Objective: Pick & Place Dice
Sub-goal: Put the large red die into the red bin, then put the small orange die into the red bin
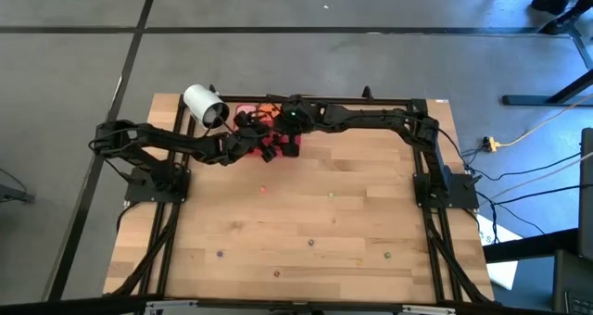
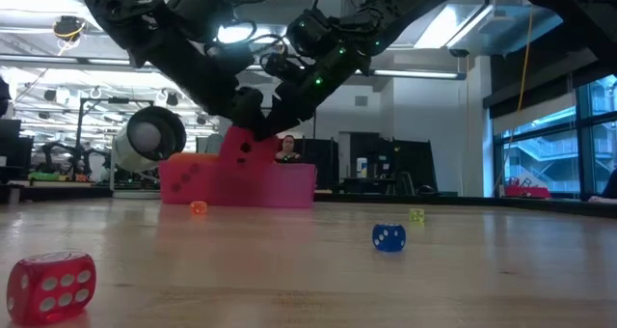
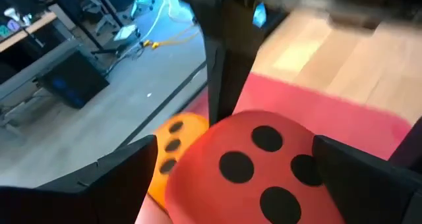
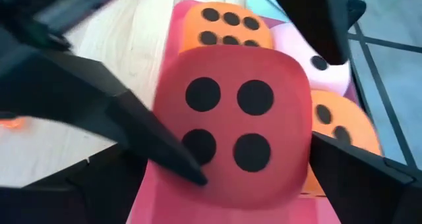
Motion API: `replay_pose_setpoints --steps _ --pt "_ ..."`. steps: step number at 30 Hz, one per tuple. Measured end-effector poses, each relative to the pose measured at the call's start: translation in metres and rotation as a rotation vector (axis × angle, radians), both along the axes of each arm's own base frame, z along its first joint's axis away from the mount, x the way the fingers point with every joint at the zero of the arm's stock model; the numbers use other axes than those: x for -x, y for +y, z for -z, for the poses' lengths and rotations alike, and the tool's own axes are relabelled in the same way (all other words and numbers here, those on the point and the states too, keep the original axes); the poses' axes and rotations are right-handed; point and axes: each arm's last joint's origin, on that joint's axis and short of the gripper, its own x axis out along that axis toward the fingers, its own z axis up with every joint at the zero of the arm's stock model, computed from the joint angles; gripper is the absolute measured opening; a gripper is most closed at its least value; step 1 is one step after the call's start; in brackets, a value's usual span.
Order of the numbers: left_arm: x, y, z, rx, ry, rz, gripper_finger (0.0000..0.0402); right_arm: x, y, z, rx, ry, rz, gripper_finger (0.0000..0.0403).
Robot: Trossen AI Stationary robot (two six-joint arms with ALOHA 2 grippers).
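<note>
The red die (image 4: 231,118), four dark pips up, is raised above the deep red tray (image 3: 343,112) at the table's far side. Two orange dice (image 4: 227,26) (image 4: 343,128) and a pale pink die (image 4: 316,69) sit in the tray. Both arms meet over the tray. My left gripper (image 3: 236,141) is open, one finger on each side of the red die. My right gripper (image 4: 257,158) comes from the opposite side, tilted down and open, and also straddles the red die. In the low view this die (image 2: 241,147) stands above the tray wall (image 2: 280,185), under both grippers. My left gripper has the red die's sides (image 3: 184,165) close to both fingers, but I cannot tell whether they touch. My right gripper has one finger (image 4: 151,141) lying in front of the die's side. Whether that finger or the other one touches the die cannot be told.
A white cylinder (image 1: 204,105) stands just left of the tray. Small translucent dice lie scattered on the wooden table: red (image 2: 50,285), blue (image 2: 388,236), orange (image 2: 198,208) and yellow (image 2: 416,214). The table's near half is bare wood apart from these.
</note>
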Motion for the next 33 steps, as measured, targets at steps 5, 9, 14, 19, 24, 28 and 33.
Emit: replay_pose_setpoints --steps 5,9,14,19,24,28,33 --pt "0.004 0.000 0.007 0.024 0.059 -0.021 0.0396 0.000 0.000 -0.001 -0.004 -0.003 -0.004 0.0400" --pt "0.005 0.001 0.009 0.053 0.051 -0.041 0.0396 0.000 0.000 -0.001 -0.001 -0.002 -0.007 0.0400" --pt "0.001 0.000 0.000 0.004 -0.014 -0.013 0.0396 0.000 0.000 -0.001 -0.001 -0.002 -0.007 0.0400" --pt "0.002 0.000 -0.006 -0.035 -0.007 0.001 0.0396 0.000 0.000 -0.001 -0.007 0.000 -0.002 0.0400" --pt "0.003 0.000 -0.005 -0.037 0.012 -0.020 0.0396 0.000 0.000 -0.001 -0.003 0.002 -0.004 0.0400" --pt "0.003 0.000 -0.004 -0.036 0.015 -0.022 0.0396 0.001 0.003 -0.001 0.036 0.025 0.070 0.0398" --pt "0.004 -0.001 -0.007 -0.039 0.003 -0.020 0.0396 0.007 0.012 -0.008 0.184 0.123 0.141 0.0360"
